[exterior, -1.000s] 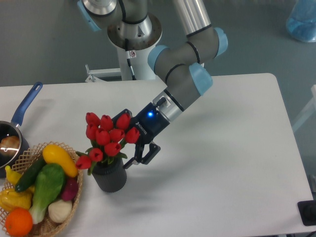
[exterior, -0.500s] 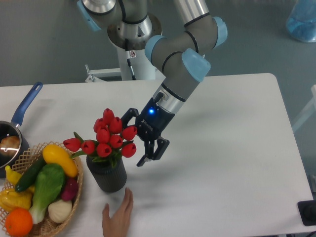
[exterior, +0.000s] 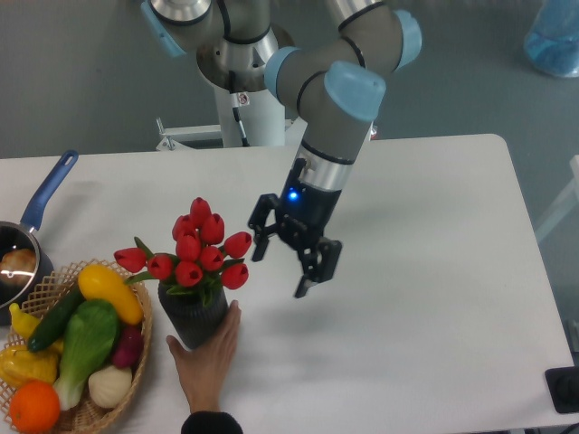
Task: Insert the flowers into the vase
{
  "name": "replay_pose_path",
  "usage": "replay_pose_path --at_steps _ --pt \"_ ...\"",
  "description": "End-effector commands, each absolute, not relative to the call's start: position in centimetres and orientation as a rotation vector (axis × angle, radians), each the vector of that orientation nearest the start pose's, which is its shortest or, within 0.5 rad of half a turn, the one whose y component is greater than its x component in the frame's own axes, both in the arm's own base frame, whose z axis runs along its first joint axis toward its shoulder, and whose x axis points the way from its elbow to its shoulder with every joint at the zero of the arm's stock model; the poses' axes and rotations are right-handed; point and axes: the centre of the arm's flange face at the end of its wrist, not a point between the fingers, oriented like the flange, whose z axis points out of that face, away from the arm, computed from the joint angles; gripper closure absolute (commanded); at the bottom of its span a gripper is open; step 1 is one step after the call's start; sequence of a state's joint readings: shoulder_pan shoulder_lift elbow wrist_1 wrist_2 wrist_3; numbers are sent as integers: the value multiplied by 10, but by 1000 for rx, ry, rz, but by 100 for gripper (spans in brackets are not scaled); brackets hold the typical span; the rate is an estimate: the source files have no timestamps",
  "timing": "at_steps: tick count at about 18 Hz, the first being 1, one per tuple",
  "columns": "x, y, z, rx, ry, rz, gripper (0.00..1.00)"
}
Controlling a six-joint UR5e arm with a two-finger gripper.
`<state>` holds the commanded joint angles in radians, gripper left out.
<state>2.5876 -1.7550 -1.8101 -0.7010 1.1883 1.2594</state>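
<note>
The flowers (exterior: 194, 249), a bunch of red tulip buds with green leaves, stand in the vase (exterior: 191, 313), a dark ribbed cylinder at the lower left of the table. My gripper (exterior: 280, 268) hangs to the right of the bunch, apart from it. Its fingers (exterior: 308, 274) are spread and hold nothing, so the gripper is open. A person's hand (exterior: 210, 354) rests against the front right of the vase.
A wicker basket (exterior: 136, 357) of fruit and vegetables sits just left of the vase. A blue-handled saucepan (exterior: 27, 244) stands at the left edge. The white table (exterior: 425, 271) stretches to the right.
My gripper has let go of the flowers and moved right, away from them. The flowers now stand in the vase. A hand has come up to the vase.
</note>
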Motion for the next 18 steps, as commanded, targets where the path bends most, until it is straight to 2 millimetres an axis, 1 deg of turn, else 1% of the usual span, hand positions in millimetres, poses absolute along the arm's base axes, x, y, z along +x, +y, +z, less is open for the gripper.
replay_pose_path --at_steps 1,2,5,6,8,9,10,14,16,18 --pt "-402 426 385 -2615 380 387 0" --pt "-424 397 397 -2677 276 480 0" --pt "-451 350 426 -2742 152 625 0" --pt "-459 337 438 -2768 117 679 0" --pt "-468 319 467 -2801 85 746 0" --pt "-476 303 481 -2867 75 744 0" --pt "-477 288 489 -2918 94 737 0" --pt "-472 229 511 -3031 335 665 0" --pt "-467 212 515 -3049 373 621 0" --pt "-461 209 519 -3056 374 605 0"
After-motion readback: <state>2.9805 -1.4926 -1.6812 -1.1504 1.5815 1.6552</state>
